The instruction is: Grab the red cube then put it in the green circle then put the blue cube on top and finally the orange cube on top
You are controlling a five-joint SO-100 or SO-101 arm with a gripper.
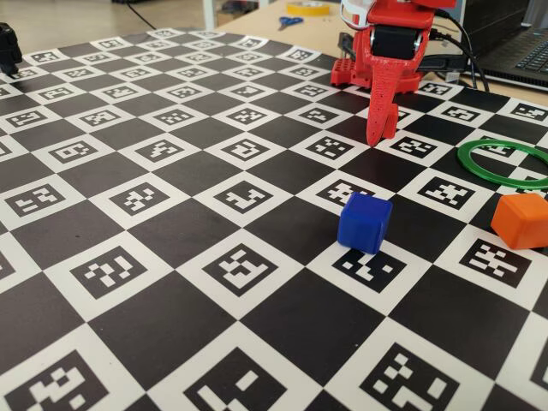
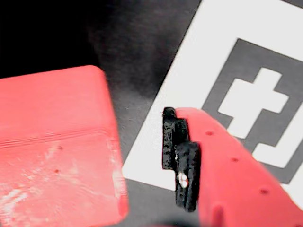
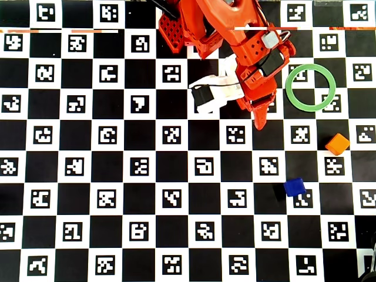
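- Your claw [image 1: 379,128] hangs low over the checkered counter [image 1: 171,282], jaws apart, gripping nothing.
- Blue cube [image 1: 365,222], orange cube [image 1: 521,220] sit outside the green circle [image 1: 505,163].

Fixed view: low, oblique, near the checkered board [image 1: 171,282], facing the arm's base at its far edge. Overhead view: straight down, covering most of the board [image 3: 106,176] — shared ground. Wrist view: very close to the board [image 2: 265,28].
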